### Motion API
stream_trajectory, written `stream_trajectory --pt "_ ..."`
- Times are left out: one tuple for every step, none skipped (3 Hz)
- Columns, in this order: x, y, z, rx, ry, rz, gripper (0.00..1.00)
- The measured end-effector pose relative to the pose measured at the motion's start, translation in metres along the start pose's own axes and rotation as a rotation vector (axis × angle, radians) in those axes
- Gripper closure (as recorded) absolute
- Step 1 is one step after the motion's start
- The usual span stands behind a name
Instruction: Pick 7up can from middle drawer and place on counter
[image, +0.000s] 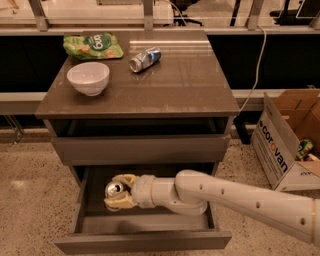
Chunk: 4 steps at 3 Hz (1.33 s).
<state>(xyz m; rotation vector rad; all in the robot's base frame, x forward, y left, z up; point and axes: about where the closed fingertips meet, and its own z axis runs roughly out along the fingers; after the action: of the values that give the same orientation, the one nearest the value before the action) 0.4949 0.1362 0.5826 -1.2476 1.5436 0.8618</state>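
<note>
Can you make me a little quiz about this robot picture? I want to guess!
1. True or false: the claw is above the open drawer, shut on the 7up can.
2. What lies on the counter near the bowl? A) spoon B) blue can C) banana
3. Fill in: the chip bag lies on the ____.

Key: 1 true; 2 B; 3 counter.
</note>
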Motion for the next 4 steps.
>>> stream_trajectory --pt "-0.062 0.006 -0.036 -0.071 0.008 0.008 1.0" --pt "-0.129 -0.006 -0.089 -0.08 0.028 0.008 1.0" --pt "-0.21 -0.015 -0.142 -0.077 0.047 -0.034 1.0" --pt "-0.28 -0.017 -0.185 -0.095 0.075 -0.073 1.0"
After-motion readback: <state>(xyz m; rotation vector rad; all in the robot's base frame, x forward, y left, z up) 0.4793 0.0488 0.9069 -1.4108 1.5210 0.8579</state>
